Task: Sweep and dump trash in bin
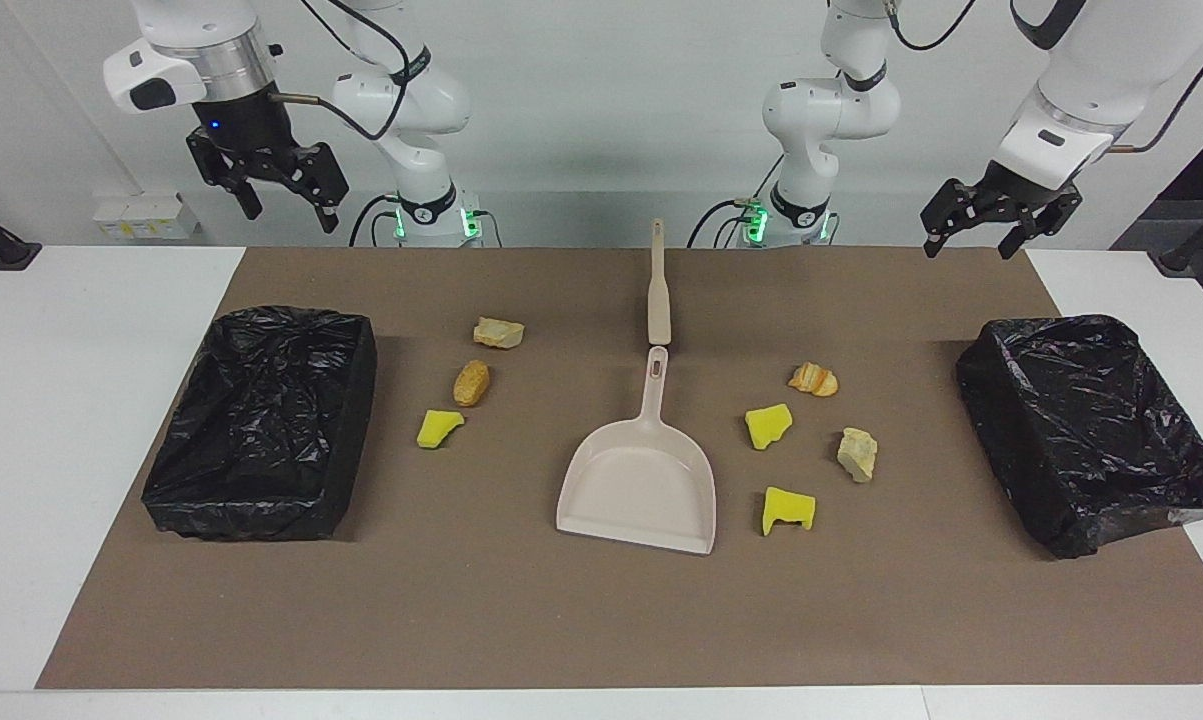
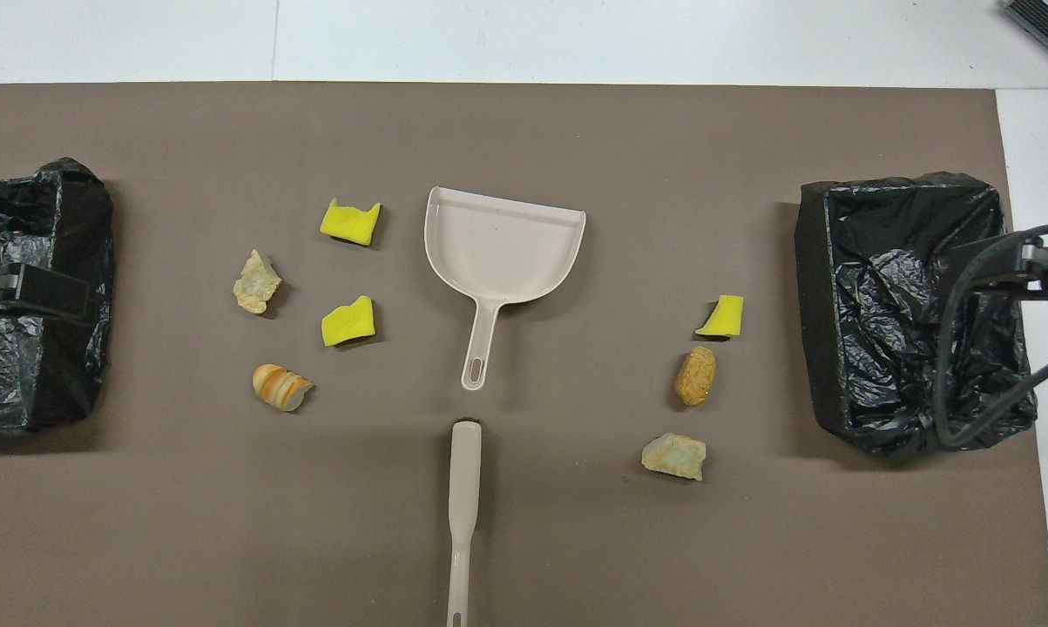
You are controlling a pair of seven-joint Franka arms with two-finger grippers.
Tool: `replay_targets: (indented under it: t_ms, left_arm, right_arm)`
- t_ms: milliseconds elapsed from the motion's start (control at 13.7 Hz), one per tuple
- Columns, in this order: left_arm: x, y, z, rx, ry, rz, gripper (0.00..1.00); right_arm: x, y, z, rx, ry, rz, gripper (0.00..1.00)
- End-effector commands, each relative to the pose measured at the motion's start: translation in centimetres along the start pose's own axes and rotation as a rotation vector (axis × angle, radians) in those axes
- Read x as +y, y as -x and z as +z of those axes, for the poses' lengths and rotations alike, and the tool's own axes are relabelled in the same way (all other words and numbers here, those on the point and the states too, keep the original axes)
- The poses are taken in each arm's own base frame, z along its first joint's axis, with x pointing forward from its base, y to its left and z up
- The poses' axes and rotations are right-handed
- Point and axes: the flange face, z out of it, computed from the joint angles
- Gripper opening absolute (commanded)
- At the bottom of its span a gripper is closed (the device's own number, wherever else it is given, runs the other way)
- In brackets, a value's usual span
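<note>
Both hands hang in the air with fingers spread wide and nothing in them: the right hand (image 1: 283,195) over the bin at the right arm's end, the left hand (image 1: 996,222) likewise at the left arm's end. Both arms wait.

Seven pieces of trash lie on the brown mat (image 1: 521,600) in two loose groups, split by the dustpan. Toward the right arm's end there are three: a pale tan lump (image 1: 499,332) nearest the robots, an orange-brown lump (image 1: 471,382) just farther out, and a yellow sponge chunk (image 1: 439,428) farther still. Toward the left arm's end there are four: a striped orange lump (image 1: 813,379) nearest the robots, a yellow chunk (image 1: 768,425) and a beige rock-like lump (image 1: 857,454) farther out, and another yellow chunk (image 1: 788,509) farthest of all. None of the pieces touch one another.

A beige dustpan (image 1: 638,480) lies flat mid-mat, its handle pointing at the robots. A beige brush handle (image 1: 658,290) lies in line with it, nearer the robots, a small gap between them.

Two bins lined with black bags sit at the mat's ends: one bin (image 1: 261,420) at the right arm's end, the other bin (image 1: 1096,425) at the left arm's end.
</note>
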Motion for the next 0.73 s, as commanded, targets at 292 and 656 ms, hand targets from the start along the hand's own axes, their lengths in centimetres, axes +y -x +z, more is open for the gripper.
replay_targets:
  t_ms: [292, 656]
  left_arm:
    - [0.3, 0.1, 0.3, -0.011, 0.007, 0.011, 1.00]
    - [2.1, -0.2, 3.3, -0.044, 0.017, 0.094, 1.00]
  right_arm:
    - [-2.4, 1.0, -0.4, 0.014, 0.003, -0.076, 1.00]
    - [-2.1, 1.4, 0.1, 0.001, 0.005, -0.074, 1.00]
